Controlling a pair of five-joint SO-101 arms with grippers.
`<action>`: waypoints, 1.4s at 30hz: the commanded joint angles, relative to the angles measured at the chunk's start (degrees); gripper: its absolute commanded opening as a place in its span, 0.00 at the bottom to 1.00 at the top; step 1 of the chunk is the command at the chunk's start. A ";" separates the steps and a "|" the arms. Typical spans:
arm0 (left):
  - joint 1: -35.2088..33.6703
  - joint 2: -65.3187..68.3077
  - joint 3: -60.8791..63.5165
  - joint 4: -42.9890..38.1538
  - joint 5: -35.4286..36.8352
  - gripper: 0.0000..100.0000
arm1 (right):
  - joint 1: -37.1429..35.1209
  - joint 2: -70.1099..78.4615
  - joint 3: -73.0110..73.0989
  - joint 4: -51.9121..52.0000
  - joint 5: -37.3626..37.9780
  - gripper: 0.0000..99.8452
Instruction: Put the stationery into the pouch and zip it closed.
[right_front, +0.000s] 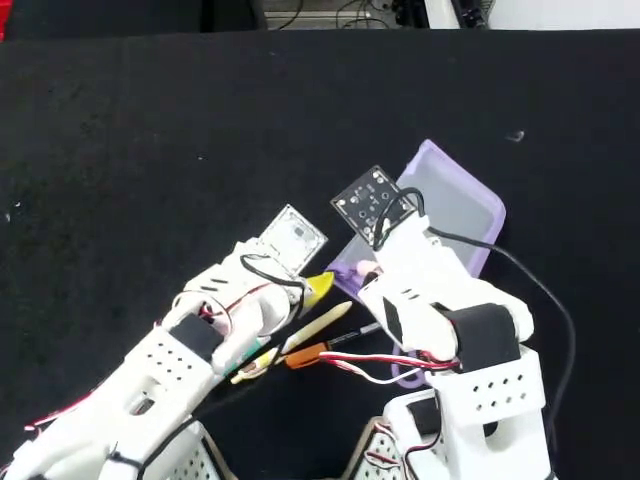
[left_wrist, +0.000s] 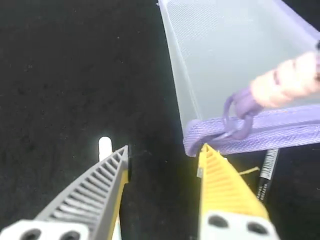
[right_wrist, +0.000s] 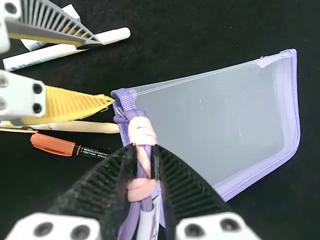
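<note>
Right gripper (right_wrist: 144, 150) is clamped tight on the pink pull (right_wrist: 141, 131) at the zip corner of the pouch (right_wrist: 220, 115), whose zip end is held up off the bench (right_front: 150, 130). Left gripper (left_wrist: 162, 152) hangs part open with nothing in it. Its yellow finger sits right at the purple zip band and its grey finger is beside the tip of a white pen (left_wrist: 105, 146).

A pencil (right_wrist: 80, 127) and an orange pen (right_wrist: 55, 144) lie on the bench just beside that corner, outside the pouch.

I judge the step in hand to be the first pick-up. I'd hold the right grip steady so the pouch can't slide, back the left off the zip band, straddle the white pen across its barrel near the middle, then close. I can't tell how far the zip is open, so I'd check that before carrying anything over.
</note>
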 joint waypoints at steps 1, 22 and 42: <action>0.84 4.04 -1.63 -3.25 0.26 0.23 | 0.97 0.31 -2.86 -0.26 0.18 0.01; 1.98 1.49 1.63 -12.92 3.16 0.22 | 0.97 0.31 -2.77 -0.18 0.26 0.01; 2.68 8.35 -2.07 -13.36 2.90 0.22 | 0.97 0.31 -2.77 0.00 0.18 0.01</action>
